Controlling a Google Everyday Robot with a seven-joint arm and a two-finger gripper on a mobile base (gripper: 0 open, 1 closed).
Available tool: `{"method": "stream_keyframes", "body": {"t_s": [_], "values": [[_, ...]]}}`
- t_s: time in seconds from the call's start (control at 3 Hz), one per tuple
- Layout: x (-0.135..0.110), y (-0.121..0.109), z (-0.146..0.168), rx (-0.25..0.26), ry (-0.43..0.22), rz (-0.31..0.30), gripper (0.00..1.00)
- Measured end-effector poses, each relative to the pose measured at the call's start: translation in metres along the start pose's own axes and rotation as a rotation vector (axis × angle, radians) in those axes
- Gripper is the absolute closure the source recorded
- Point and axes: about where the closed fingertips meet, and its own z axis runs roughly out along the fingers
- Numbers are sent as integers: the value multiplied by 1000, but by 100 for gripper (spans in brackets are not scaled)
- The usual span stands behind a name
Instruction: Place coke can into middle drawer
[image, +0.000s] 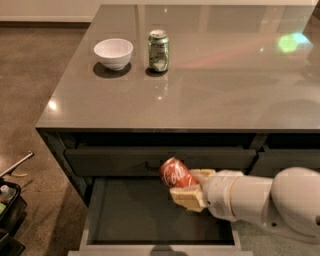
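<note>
The coke can (176, 173) is red with white script and lies tilted in my gripper (189, 186), whose pale fingers (187, 198) are shut on it. I hold it over the back right part of the open middle drawer (142, 214), a wide dark drawer pulled out below the counter. My white arm (265, 200) reaches in from the right. The can is above the drawer floor, not resting on it.
A grey counter (210, 85) carries a white bowl (113, 52) and a green-and-silver can (158, 50) at the back left. A closed drawer front (115, 161) sits above the open one. Clutter lies on the floor at left (7, 200).
</note>
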Motion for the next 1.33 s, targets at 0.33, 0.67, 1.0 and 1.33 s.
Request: {"method": "stream_keyframes", "body": {"t_s": [0.33,0.67,1.0,1.33], "values": [[61,-8,37,-49,-30,105,100],[107,-24,71,-89,-55,210,100],[156,-38,112,-151,-52,354,100],[199,-47,146,-178,-25,495,100]]}}
